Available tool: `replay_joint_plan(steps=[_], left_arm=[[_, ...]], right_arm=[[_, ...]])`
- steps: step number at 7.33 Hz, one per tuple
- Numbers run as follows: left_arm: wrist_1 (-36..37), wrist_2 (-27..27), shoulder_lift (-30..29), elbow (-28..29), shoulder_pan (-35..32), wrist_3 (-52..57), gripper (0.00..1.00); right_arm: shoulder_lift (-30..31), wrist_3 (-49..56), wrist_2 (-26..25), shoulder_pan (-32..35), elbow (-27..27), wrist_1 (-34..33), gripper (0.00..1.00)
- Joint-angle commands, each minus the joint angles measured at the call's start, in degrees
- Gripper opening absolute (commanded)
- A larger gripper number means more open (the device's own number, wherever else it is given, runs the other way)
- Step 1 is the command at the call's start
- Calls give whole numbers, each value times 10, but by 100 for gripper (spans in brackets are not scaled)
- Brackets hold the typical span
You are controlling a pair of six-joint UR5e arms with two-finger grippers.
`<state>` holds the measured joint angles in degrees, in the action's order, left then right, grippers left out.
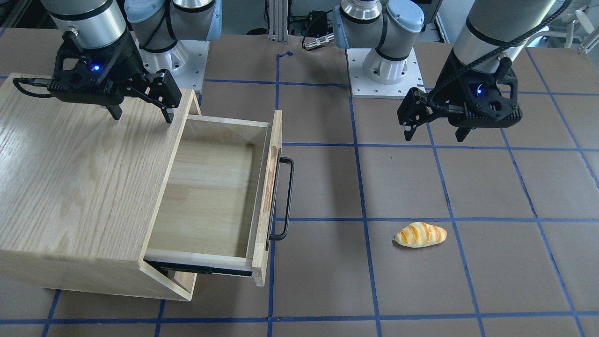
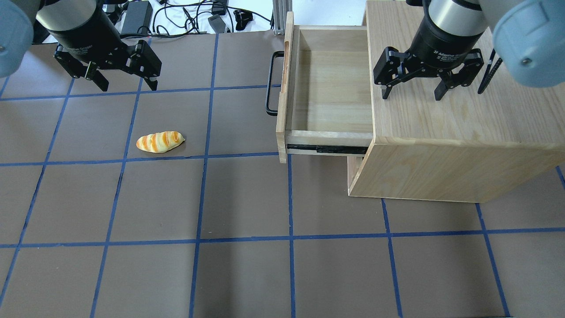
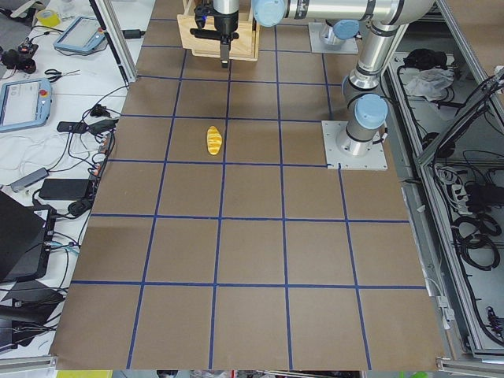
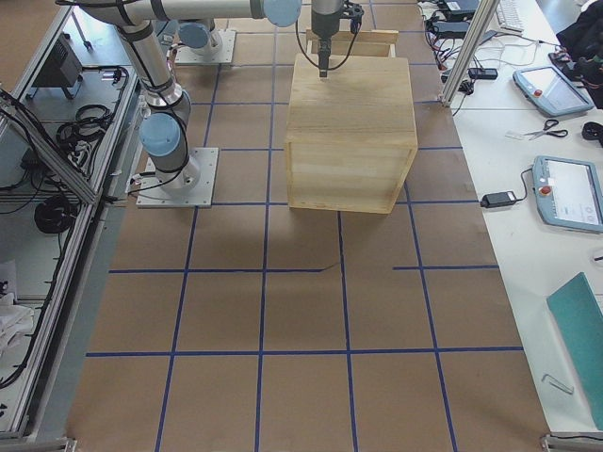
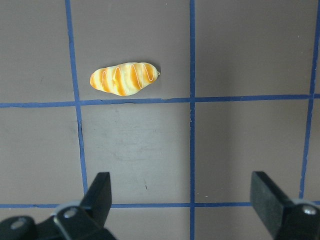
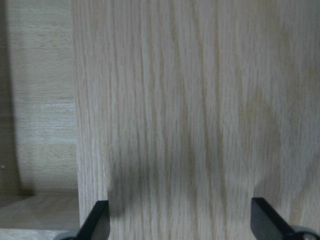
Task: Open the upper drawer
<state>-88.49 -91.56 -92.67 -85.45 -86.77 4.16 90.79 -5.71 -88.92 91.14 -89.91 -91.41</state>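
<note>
Hanging just above the oak-grain cabinet (image 2: pixel 459 123) top, my right claw (image 2: pixel 412 94) has its 2 fingers spread wide, gripping nothing. Its wrist view shows wood grain between the fingertips and a strip of the drawer's inside at one edge. My left claw (image 2: pixel 128 85) hangs over the brown table (image 2: pixel 247 265), just as wide and holding nothing, with a striped bread roll (image 2: pixel 160 141) lying near it but apart from it. Beside my right claw, the upper drawer (image 2: pixel 332 101) stands pulled far out of the cabinet toward the table's middle, its black bar handle (image 2: pixel 269 84) on the outer front panel. 1 black slide rail (image 2: pixel 326 149) shows along its side.
</note>
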Motion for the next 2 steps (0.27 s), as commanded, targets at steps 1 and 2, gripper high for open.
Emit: replay_joint_plan(steps=[1,2], left_arm=[[0,1,2,-1,1,0,100],[0,1,2,-1,1,0,100]], right_arm=[[0,0,1,0,0,0,100],[0,0,0,0,0,0,100]])
